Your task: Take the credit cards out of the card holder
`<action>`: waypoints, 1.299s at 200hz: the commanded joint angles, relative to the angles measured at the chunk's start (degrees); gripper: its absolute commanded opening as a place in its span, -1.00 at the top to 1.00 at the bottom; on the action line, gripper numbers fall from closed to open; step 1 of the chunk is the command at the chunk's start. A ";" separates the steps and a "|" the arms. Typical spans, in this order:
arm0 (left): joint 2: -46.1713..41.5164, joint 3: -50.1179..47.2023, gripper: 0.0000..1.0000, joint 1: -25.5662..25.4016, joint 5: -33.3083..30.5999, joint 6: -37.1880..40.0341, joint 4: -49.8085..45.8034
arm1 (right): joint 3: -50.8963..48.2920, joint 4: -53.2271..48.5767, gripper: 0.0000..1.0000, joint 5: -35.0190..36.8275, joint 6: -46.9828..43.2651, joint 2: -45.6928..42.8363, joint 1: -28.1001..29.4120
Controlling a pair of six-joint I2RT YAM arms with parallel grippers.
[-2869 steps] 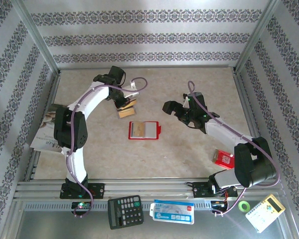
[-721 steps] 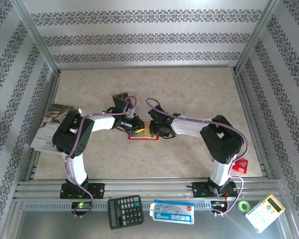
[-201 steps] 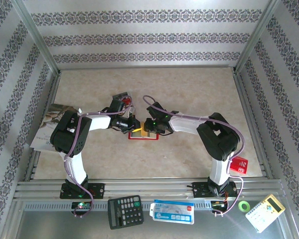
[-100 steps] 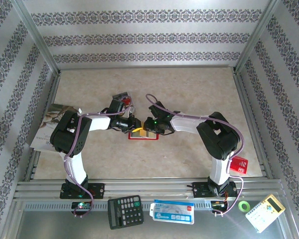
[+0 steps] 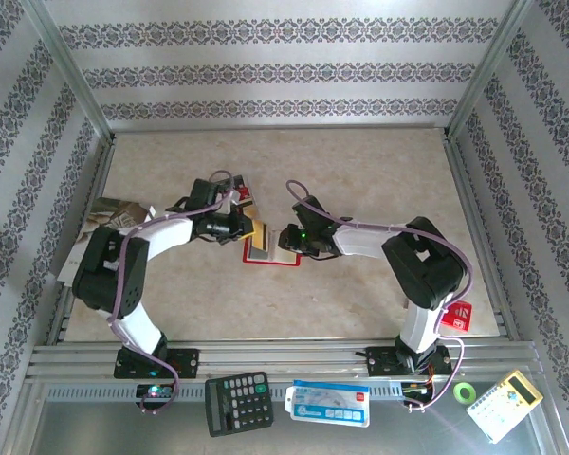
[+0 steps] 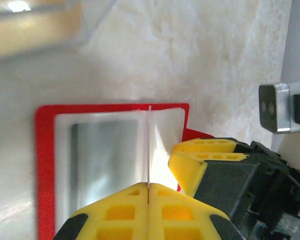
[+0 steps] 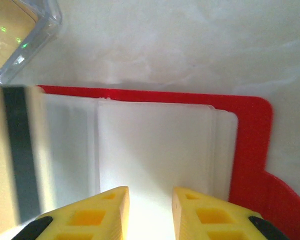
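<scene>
The red card holder [image 5: 268, 255] lies open on the table between both arms, its pale pockets facing up [image 6: 105, 150] [image 7: 155, 145]. My left gripper [image 5: 241, 228] [image 6: 149, 187] is shut on a tan credit card [image 5: 257, 230] with a dark stripe [image 7: 12, 165], held just above the holder's left half and seen edge-on in the left wrist view [image 6: 149, 145]. My right gripper [image 5: 286, 238] [image 7: 149, 200] stands slightly open, its yellow fingertips [image 6: 195, 157] resting on the holder's right pocket. Other credit cards [image 5: 235, 191] lie in a small pile behind the left gripper.
A printed booklet [image 5: 97, 227] lies at the left wall. A red box [image 5: 453, 316] sits by the right arm's base. On the near shelf are a calculator [image 5: 239, 402], a blue-and-white packet [image 5: 328, 402], a green tape roll [image 5: 466, 391] and a yellow-white device [image 5: 504, 405].
My left gripper has drawn back to the left, pulling the tan card out of the holder's left pocket. The right gripper has stayed on the holder.
</scene>
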 commanded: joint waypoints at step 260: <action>-16.16 5.80 0.94 1.02 10.01 -10.88 8.12 | -6.60 47.07 0.87 -20.30 10.36 -16.13 -5.22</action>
